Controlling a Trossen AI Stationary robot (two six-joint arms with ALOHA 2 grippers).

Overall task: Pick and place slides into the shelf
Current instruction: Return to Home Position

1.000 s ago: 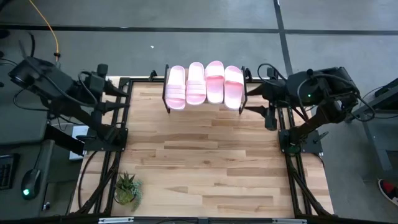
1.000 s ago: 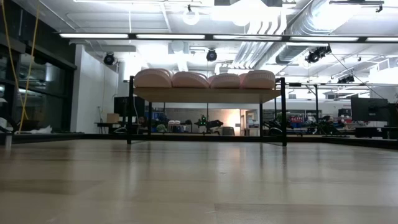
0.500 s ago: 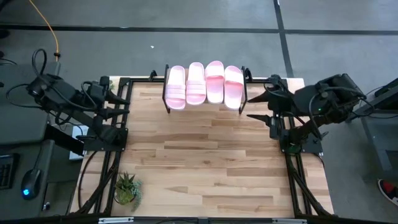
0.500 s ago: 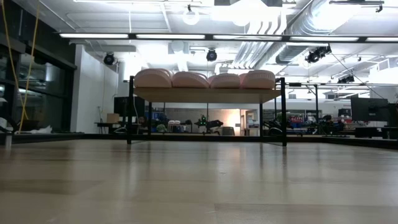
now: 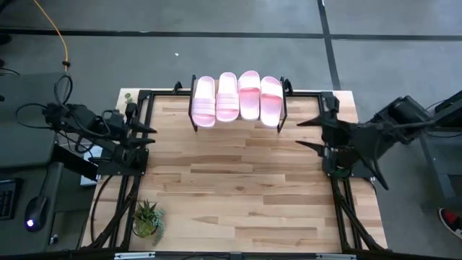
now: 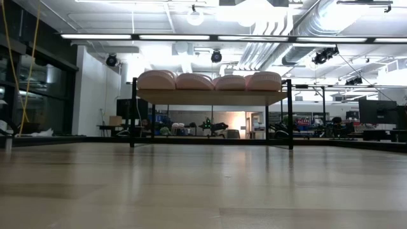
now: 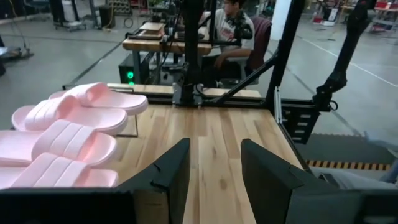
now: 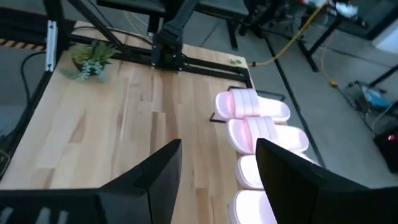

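Several pale pink slides (image 5: 237, 97) lie side by side on the shelf (image 5: 239, 119) at the table's far edge, soles down on its plank top. They also show in the low view (image 6: 210, 81), the left wrist view (image 7: 68, 137) and the right wrist view (image 8: 261, 143). My left gripper (image 5: 144, 135) is open and empty at the table's left edge. My right gripper (image 5: 306, 131) is open and empty at the table's right edge, to the near right of the shelf.
A small potted plant (image 5: 147, 217) stands at the table's near left corner. Black frame rails run along the left (image 5: 133, 180) and right (image 5: 339, 195) sides of the table. A person sits beyond the table in the left wrist view (image 7: 233, 37).
Both arms have drawn back from the shelf. My left gripper has gone toward the table's near edge and lower along the left side. My right gripper has gone toward the near edge along the right side. Both stay open. The slides keep still on the shelf.
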